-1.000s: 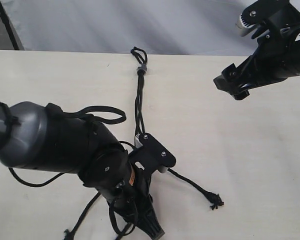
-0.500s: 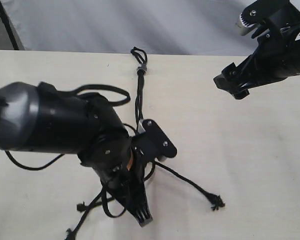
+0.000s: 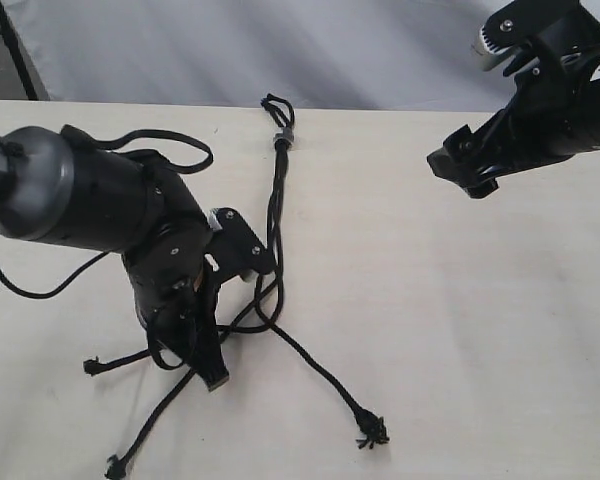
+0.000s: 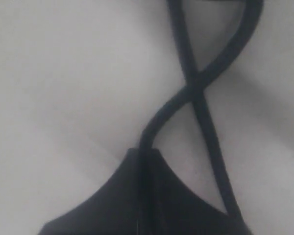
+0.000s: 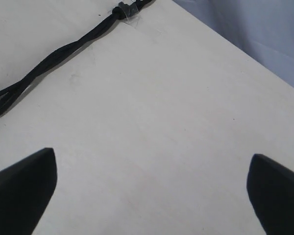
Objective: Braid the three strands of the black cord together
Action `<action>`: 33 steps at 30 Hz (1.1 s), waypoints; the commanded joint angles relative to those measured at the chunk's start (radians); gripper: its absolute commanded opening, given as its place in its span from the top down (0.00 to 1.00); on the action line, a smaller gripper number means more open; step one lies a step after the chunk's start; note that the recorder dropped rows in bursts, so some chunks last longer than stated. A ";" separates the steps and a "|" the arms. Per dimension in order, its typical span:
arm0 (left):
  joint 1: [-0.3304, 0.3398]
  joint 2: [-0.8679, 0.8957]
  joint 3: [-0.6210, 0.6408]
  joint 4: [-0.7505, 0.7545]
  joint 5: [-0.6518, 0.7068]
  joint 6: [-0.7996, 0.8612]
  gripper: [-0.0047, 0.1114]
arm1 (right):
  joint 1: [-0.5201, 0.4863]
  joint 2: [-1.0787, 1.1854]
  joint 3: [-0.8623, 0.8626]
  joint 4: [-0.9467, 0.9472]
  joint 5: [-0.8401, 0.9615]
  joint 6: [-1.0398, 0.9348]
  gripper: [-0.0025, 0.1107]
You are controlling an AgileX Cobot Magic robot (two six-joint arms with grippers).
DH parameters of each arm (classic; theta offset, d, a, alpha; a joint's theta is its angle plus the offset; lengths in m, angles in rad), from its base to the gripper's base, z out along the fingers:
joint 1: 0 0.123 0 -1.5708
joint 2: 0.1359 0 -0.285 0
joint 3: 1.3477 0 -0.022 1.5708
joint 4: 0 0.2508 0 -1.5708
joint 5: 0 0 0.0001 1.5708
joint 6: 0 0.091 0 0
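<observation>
The black cord lies on the pale table, joined at the far end by a grey band [image 3: 285, 137] with a small loop [image 3: 276, 105]. From the band the three strands [image 3: 277, 205] run down together, cross near my left arm, then fan out to tips at the right [image 3: 372, 432], the left [image 3: 92, 366] and the bottom left [image 3: 112, 465]. My left gripper [image 3: 215, 376] [image 4: 146, 157] is shut on one strand [image 4: 162, 111], which crosses another strand [image 4: 209, 142]. My right gripper [image 3: 470, 178] [image 5: 149, 196] hangs open above bare table at the right, away from the cord [image 5: 54, 56].
The left arm's own smooth black cables [image 3: 170, 145] loop over its body and hang beside the strands. The table's far edge [image 3: 400, 108] meets a grey backdrop just behind the loop.
My left gripper has swung left across the table and then shut on a strand. The strands now fan out wider, and the right-hand tip has slid left and nearer. The right arm has not moved.
</observation>
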 commanded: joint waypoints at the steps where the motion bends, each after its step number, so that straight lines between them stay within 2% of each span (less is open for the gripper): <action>1: 0.002 0.042 0.000 -0.076 0.005 -0.010 0.96 | -0.005 -0.007 0.004 0.010 -0.014 0.001 0.11; 5: -0.033 0.048 0.012 -0.258 0.022 0.051 0.96 | -0.005 -0.007 0.004 0.010 -0.028 0.001 0.11; 8: -0.109 0.048 0.012 -0.412 0.067 0.147 0.96 | -0.005 -0.007 0.004 0.010 -0.032 0.001 0.11; 9: -0.158 0.048 0.012 -0.459 0.069 0.202 0.96 | -0.005 -0.007 0.004 0.010 -0.035 0.001 0.11; 11: -0.241 0.048 0.004 -0.458 0.057 0.286 0.96 | -0.005 -0.007 0.004 0.010 -0.039 0.001 0.11; 14: -0.317 0.044 -0.016 -0.328 0.033 0.231 0.96 | -0.005 -0.007 0.004 0.010 -0.037 0.001 0.11; 19: -0.296 -0.014 -0.022 -0.003 0.059 -0.108 0.96 | -0.005 -0.007 0.006 0.010 -0.035 0.001 0.11; 21: -0.272 -0.053 -0.022 0.072 0.075 -0.199 0.96 | -0.005 -0.007 0.006 0.010 -0.037 0.001 0.11; 26: -0.210 -0.148 -0.012 0.082 0.075 -0.215 0.96 | -0.005 -0.007 0.006 0.010 -0.037 0.001 0.11; 31: -0.206 -0.124 0.083 0.086 -0.056 -0.234 0.96 | -0.005 -0.007 0.006 0.012 -0.037 0.001 0.11; 33: -0.206 -0.102 0.096 0.090 -0.067 -0.304 0.91 | -0.005 -0.007 0.006 0.012 -0.035 0.001 0.11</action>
